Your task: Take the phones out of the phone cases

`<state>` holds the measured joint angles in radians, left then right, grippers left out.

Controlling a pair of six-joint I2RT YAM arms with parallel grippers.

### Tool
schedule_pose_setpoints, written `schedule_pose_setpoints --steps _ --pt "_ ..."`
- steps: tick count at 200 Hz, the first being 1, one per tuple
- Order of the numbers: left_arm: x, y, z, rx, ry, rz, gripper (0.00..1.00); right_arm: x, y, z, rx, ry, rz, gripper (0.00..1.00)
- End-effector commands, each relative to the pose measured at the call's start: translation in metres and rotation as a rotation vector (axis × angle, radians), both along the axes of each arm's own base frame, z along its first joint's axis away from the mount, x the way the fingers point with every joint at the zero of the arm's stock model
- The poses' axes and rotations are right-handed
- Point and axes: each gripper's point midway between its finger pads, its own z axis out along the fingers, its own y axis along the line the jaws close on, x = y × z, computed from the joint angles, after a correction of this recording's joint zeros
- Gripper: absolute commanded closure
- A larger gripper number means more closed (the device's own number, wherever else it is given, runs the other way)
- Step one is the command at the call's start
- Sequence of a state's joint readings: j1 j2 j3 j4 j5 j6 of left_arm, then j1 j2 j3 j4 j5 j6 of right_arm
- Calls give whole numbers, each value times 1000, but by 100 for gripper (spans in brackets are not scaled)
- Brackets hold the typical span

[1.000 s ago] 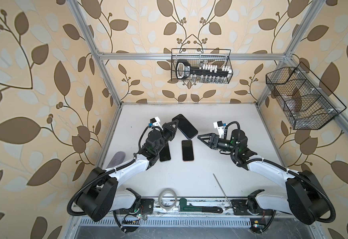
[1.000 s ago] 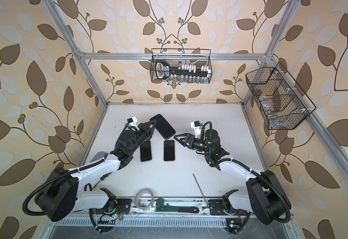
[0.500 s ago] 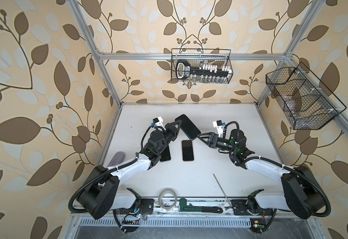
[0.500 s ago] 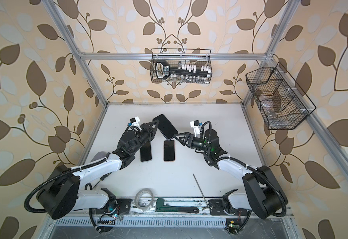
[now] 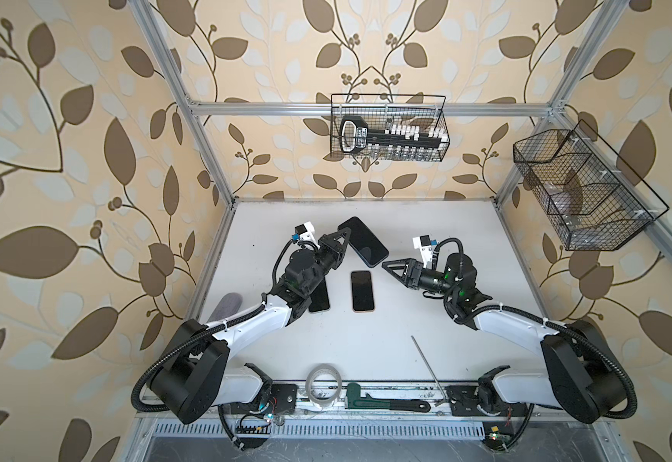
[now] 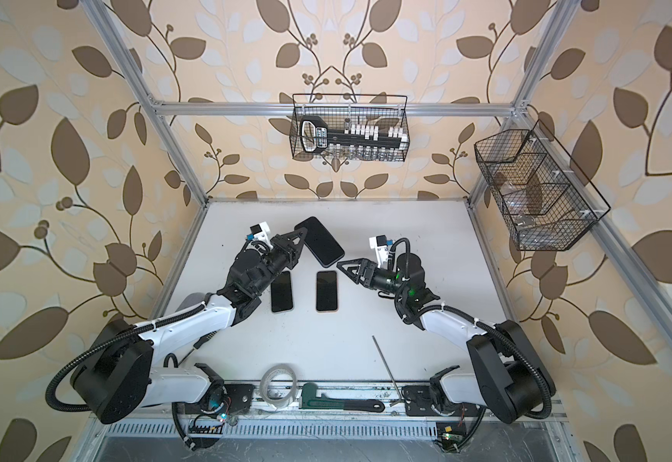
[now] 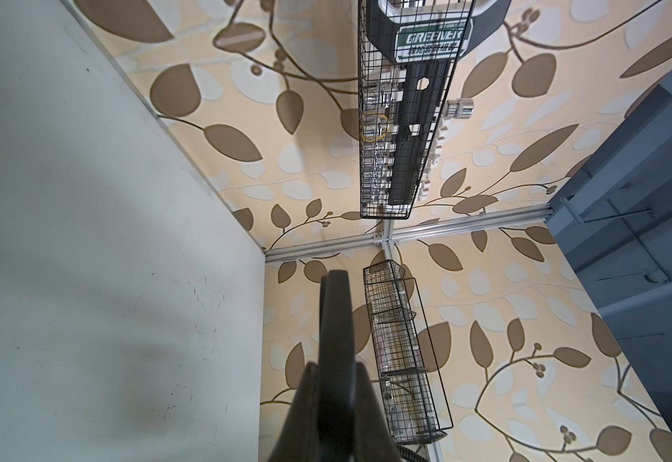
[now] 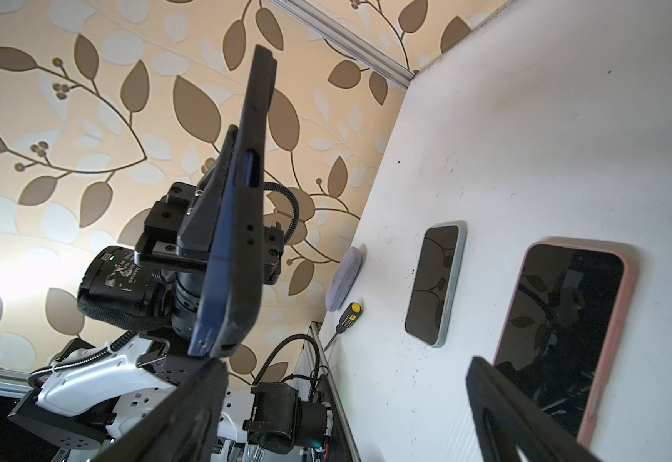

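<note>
While the left hand (image 5: 344,234) is clamped shut on one long edge of the phone (image 5: 367,243), the unit is held clear of the tabletop (image 5: 446,240), tilted, towards the back-centre in both top views. The phone case (image 8: 263,92) is seen as a black shell in the right wrist view, with the blue phone body sitting inside it along its length. No gap or peeled corner can be made out, so the phone is judged fully seated. Two other phones are lying flat below: a grey-cased phone (image 5: 321,300), partly hidden under the left arm, and a pink-cased phone (image 5: 362,291) beside it, not touching. The right hand (image 5: 389,269) is held with jaws wide apart and empty, just off the lower end of the lifted phone, with no contact as far as can be told. Progress is judged early: pick-up and presentation are done. A grip on the case rim, the peel-off and full separation are all left. Slip in the edge pinch is to be watched once pull is applied.
</note>
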<state>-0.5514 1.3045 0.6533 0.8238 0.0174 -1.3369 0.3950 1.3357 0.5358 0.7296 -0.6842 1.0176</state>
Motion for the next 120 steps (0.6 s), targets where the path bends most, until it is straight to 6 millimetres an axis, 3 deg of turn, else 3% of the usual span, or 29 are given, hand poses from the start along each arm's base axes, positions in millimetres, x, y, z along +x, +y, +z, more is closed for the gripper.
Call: schedule_pose_setpoints --steps 1,120 --pt "-7 -2 56 -89 -139 -11 100 -1 -1 10 33 -31 3 7" --pt "-11 -9 62 -132 -142 -44 100 10 0 9 52 -32 3 8"
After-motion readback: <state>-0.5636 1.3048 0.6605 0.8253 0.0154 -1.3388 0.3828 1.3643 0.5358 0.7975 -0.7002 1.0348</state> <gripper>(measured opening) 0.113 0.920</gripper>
